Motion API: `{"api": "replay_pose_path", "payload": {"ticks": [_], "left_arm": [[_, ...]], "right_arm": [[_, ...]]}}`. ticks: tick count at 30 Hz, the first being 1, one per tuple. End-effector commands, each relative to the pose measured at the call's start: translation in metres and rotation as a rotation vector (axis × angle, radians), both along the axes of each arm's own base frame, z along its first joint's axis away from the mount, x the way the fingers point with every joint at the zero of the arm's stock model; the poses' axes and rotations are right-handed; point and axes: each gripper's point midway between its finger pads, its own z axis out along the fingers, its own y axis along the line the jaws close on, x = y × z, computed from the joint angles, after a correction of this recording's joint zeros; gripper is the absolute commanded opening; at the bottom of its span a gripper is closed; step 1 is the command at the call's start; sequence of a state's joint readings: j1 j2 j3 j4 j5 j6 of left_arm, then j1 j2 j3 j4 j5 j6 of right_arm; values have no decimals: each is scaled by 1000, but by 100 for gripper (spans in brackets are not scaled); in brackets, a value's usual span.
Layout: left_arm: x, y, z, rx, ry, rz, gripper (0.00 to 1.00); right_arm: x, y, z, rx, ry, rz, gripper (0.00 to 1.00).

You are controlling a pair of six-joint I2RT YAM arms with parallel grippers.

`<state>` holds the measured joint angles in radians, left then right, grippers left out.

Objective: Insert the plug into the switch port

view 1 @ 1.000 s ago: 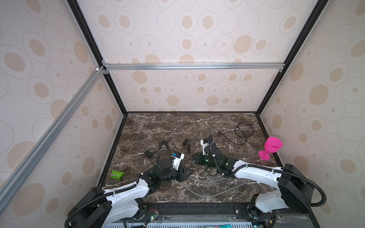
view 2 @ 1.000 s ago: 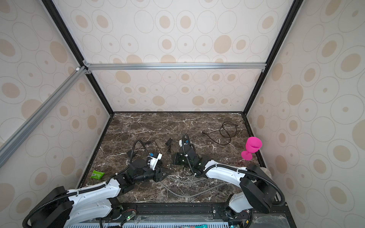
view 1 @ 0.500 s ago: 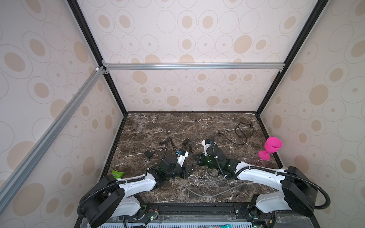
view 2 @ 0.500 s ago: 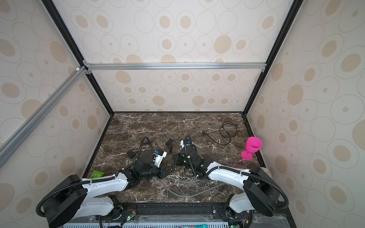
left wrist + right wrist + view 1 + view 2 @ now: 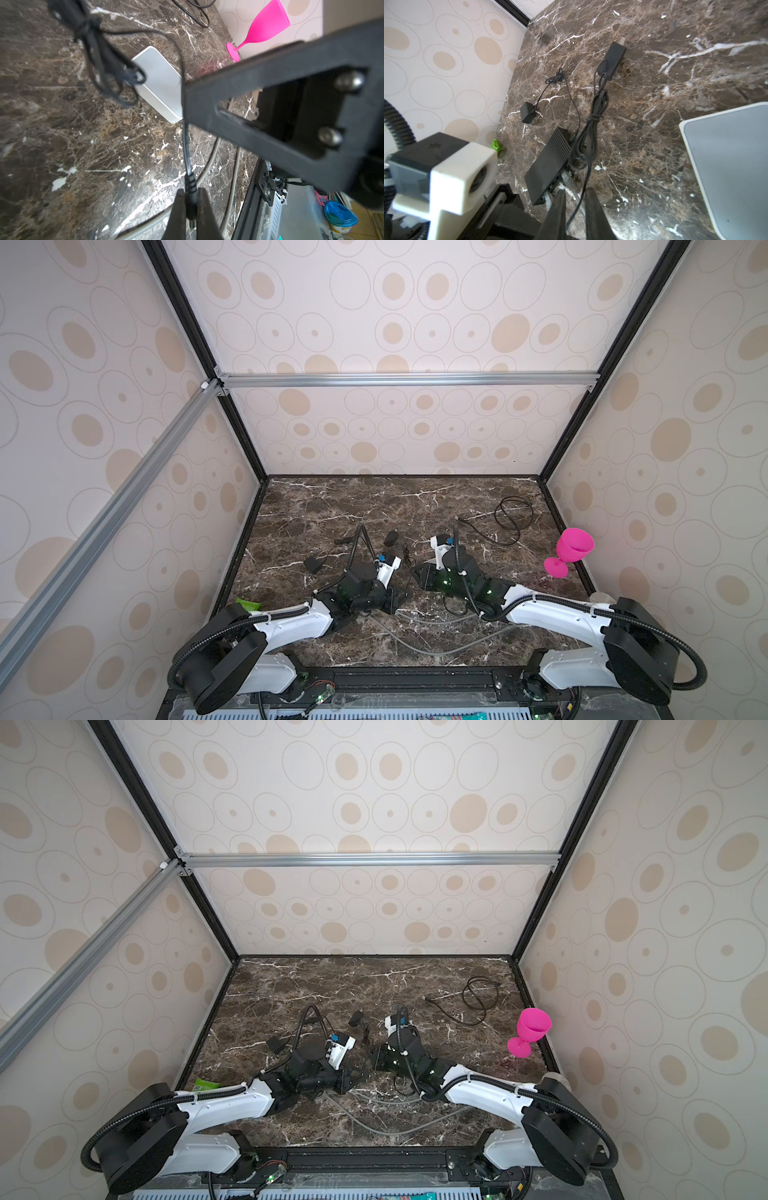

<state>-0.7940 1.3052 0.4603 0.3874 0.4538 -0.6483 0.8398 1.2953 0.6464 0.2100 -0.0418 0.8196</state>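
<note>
Only the left wrist view shows the left tool (image 5: 191,194) pinched tight on the black barrel plug (image 5: 189,182), above the veined marble tabletop (image 5: 83,145). The right wrist view shows the right tool (image 5: 576,192) narrowly parted, a thin cable (image 5: 586,176) passing between its jaws, near the ribbed black switch (image 5: 548,166).

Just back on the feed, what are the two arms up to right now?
The left gripper is shut on the barrel plug, pinching its body. The right gripper is open, with a thin black cable running loose between its fingers. The black switch lies on the marble table with grey cables already plugged in, and a white box lies nearby. The plug is not yet in any port.
</note>
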Motion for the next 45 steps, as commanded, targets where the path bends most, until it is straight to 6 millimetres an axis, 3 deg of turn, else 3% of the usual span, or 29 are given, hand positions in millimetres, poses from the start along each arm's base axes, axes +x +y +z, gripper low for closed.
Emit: {"api": "replay_pose_path", "payload": {"ticks": [1, 4, 6, 11, 14, 18, 19, 22, 25, 30, 38, 45], "left_arm": [[4, 0, 13, 111, -79, -55, 0], [6, 9, 17, 282, -116, -122, 0], [2, 14, 18, 373, -118, -195, 0], [-16, 22, 11, 520, -57, -382, 0], [-21, 25, 8, 539, -63, -431, 0], [-40, 18, 12, 459, -56, -525, 0], [-43, 18, 12, 446, -56, -540, 0], [-48, 16, 13, 425, -55, -564, 0], [-54, 12, 18, 382, -50, -592, 0], [-61, 8, 20, 353, -40, -619, 0], [-69, 3, 22, 324, -28, -649, 0], [-73, 1, 21, 312, -18, -664, 0]], "right_arm": [[-19, -6, 6, -70, -70, 174, 27], [-34, -19, 17, -168, -150, 279, 38], [-44, -28, 23, -242, -202, 348, 39], [-70, -31, 40, -346, -379, 603, 32], [-95, -28, 44, -404, -572, 809, 30], [-151, -29, 30, -536, -974, 1233, 25], [-155, -30, 26, -575, -1033, 1280, 24], [-145, -31, 21, -703, -1077, 1300, 21], [-148, -32, 8, -844, -1154, 1435, 27], [-124, -23, 0, -1010, -1139, 1438, 34], [-110, -1, 20, -1016, -1216, 1306, 33], [-107, -3, 11, -1046, -1170, 1333, 29]]}}
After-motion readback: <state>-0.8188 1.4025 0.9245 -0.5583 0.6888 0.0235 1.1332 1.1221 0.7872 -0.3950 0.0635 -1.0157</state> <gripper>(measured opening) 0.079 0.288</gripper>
